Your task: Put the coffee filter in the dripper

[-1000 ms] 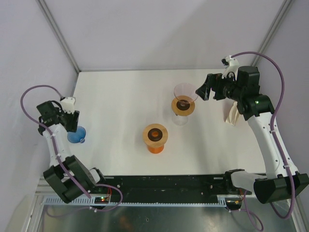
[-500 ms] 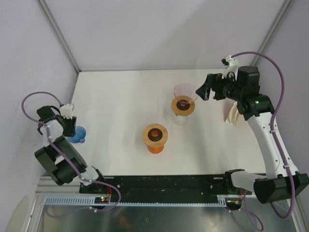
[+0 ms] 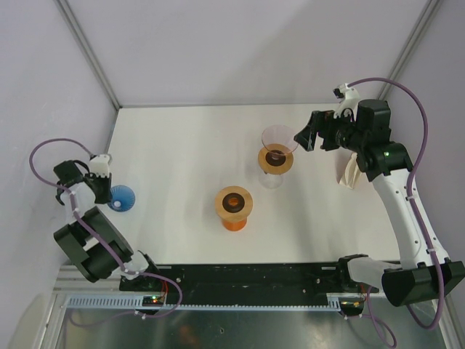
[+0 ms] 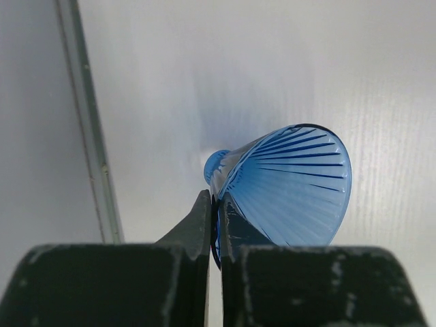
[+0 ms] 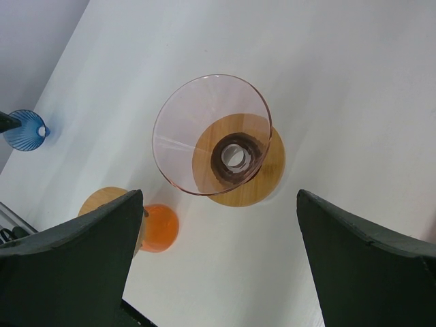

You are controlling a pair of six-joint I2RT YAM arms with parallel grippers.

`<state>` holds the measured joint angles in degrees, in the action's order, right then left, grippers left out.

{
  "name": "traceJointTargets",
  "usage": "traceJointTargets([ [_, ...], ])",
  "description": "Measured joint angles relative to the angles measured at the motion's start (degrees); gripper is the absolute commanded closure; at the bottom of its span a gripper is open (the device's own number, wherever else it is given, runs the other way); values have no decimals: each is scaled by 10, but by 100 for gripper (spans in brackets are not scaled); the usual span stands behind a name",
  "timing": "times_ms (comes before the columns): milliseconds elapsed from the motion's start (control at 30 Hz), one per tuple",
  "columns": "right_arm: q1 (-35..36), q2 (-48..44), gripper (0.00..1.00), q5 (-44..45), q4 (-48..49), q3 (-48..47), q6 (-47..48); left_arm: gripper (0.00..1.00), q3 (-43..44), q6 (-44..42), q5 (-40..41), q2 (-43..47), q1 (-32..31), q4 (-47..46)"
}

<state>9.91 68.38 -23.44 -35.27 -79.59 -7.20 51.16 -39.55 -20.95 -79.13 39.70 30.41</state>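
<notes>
Blue dripper (image 4: 293,184): far left of desk (image 3: 182,153), tilted; left pincer (image 4: 214,204) clenched on its rim.
Pink dripper (image 3: 277,145): upright, centre-right.
Right pincer (image 3: 308,135): spread wide, empty, facing pink dripper.
Coffee filter (image 3: 350,173): right edge, behind right pincer; long axis near-to-far; right arm nearer.
Since earlier: left pincer has shut, its arm lowered; right arm unmoved.

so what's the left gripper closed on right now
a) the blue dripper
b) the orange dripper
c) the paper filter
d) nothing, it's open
a: in the left wrist view the left gripper has its two fingers pinched shut on the rim of the blue dripper.
</notes>
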Motion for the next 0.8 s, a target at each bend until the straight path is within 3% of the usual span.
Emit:
traceJointTargets([
  [167, 8, -6, 1, 0, 2, 0, -14, 100, 0, 30, -23, 10, -30, 32],
  [400, 70, -28, 1, 17, 15, 0, -34, 100, 40, 73, -47, 67, -190, 82],
  [633, 235, -22, 1, 97, 24, -12, -48, 100, 156, 131, -54, 89, -356, 124],
  [800, 343, 30, 1, 156, 25, -49, -50, 100, 240, 168, -73, 85, -488, 163],
])
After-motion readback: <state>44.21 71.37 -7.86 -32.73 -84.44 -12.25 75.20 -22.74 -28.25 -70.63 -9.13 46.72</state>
